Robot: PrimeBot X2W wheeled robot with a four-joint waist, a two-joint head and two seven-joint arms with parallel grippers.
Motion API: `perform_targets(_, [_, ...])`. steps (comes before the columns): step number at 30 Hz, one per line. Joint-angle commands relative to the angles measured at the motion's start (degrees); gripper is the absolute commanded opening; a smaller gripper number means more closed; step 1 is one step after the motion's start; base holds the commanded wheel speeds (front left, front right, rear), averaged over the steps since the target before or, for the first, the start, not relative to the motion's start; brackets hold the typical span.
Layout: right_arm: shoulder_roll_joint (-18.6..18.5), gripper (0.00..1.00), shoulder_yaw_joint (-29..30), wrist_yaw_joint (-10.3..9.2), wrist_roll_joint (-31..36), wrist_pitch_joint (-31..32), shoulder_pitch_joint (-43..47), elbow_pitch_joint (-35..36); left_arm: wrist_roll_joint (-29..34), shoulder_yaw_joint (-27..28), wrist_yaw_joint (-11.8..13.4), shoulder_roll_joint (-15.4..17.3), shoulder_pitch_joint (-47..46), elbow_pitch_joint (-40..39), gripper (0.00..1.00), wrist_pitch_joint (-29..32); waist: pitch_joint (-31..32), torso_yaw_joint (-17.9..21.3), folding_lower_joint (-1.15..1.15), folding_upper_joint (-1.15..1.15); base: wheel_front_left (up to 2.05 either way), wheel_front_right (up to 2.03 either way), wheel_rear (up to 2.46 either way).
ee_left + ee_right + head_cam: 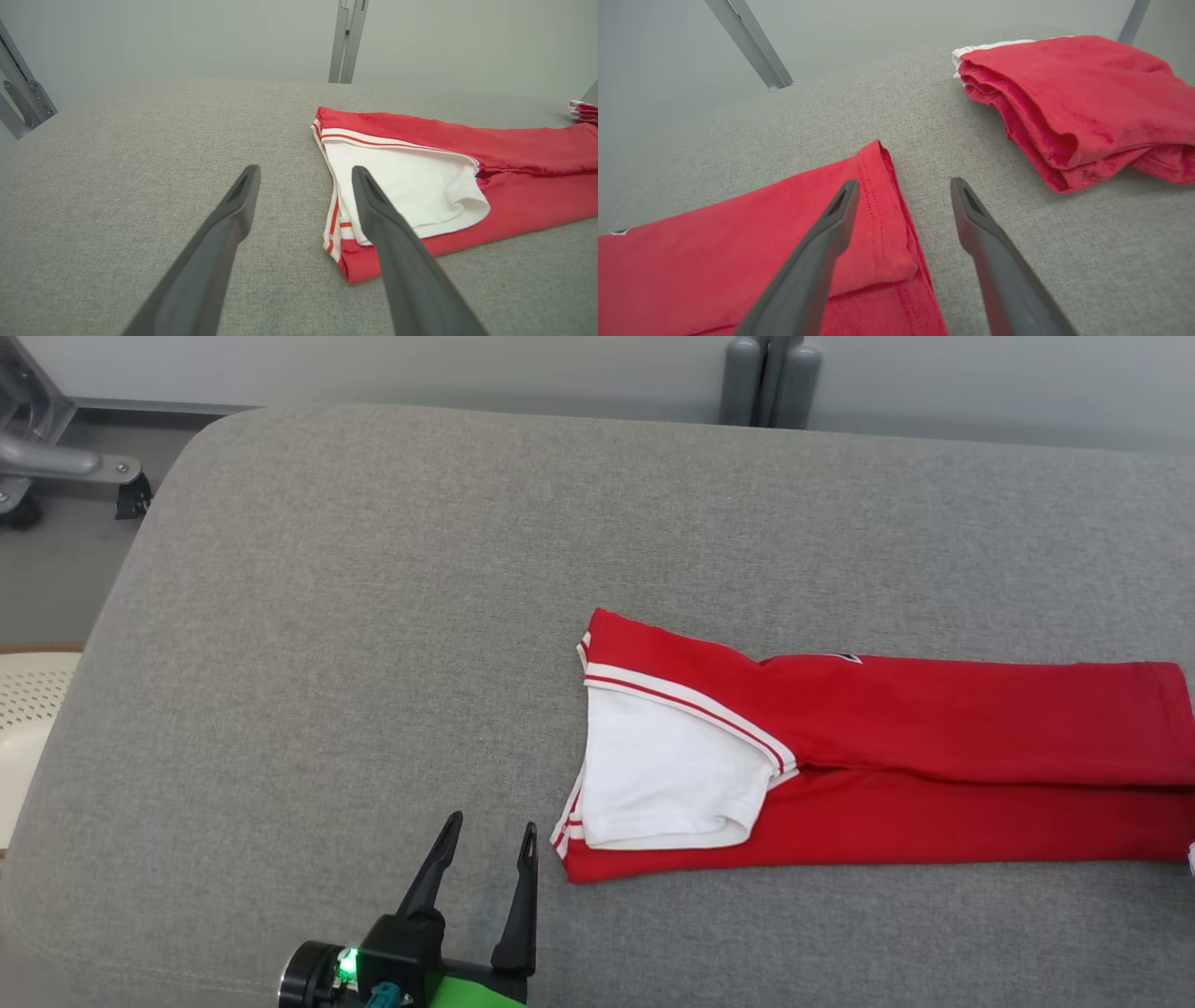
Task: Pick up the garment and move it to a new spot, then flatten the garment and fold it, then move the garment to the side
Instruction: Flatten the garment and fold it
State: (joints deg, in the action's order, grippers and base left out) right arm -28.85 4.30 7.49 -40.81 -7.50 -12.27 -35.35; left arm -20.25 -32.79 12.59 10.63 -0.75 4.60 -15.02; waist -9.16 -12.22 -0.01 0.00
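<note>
A red garment (934,756) with white trim lies folded into a long strip on the grey cushioned surface (373,616), its white sleeve (663,775) turned over at the left end. My left gripper (490,835) stands open just left of that end, empty. Seen from the left wrist, the garment (514,186) lies to the right of the open left gripper (303,175). My right gripper (901,186) is open over the garment's hemmed right end (784,233), one finger above the cloth, the other above bare surface.
A second red garment (1083,98), folded into a thick stack, lies beyond the right gripper; its edge (584,111) peeks into the left wrist view. A metal frame with a caster (56,467) stands off the far left corner. A pale perforated object (28,728) sits left.
</note>
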Motion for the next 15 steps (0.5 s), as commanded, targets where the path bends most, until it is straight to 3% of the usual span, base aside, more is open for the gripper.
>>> perform_targets(1, [0.0,1.0,0.2,0.01,1.1,1.4,-1.0,-1.9,0.8,0.5,-0.7,-0.5,-0.1,0.6,1.0,-0.2,-1.2,-1.6,0.01,0.0,0.0,0.0,0.0])
perform_targets(4, [-0.4,1.0,0.5,-0.01,3.9,3.6,-1.5,-5.8,0.5,1.3,-2.3,-1.7,0.1,2.3,1.0,-0.2,-1.6,-2.6,0.01,0.0,0.0,0.0,0.0])
perform_targets(9, [2.2,1.0,1.9,0.0,7.1,4.7,-0.6,-9.4,0.0,3.2,-4.0,-3.0,0.5,4.1,1.0,-0.2,-2.0,-2.7,0.01,0.0,0.0,0.0,0.0])
perform_targets(13, [5.4,0.0,1.9,0.01,6.8,5.1,-0.4,-9.1,0.9,4.1,-5.1,-3.6,0.8,4.6,1.0,-0.2,-2.0,-1.8,0.01,0.0,0.0,0.0,0.0])
perform_targets(15, [5.9,0.0,1.6,-0.04,7.3,5.3,0.0,-9.0,1.4,4.3,-5.5,-3.7,0.6,5.0,1.0,-0.2,-1.9,-1.4,0.01,0.0,0.0,0.0,0.0])
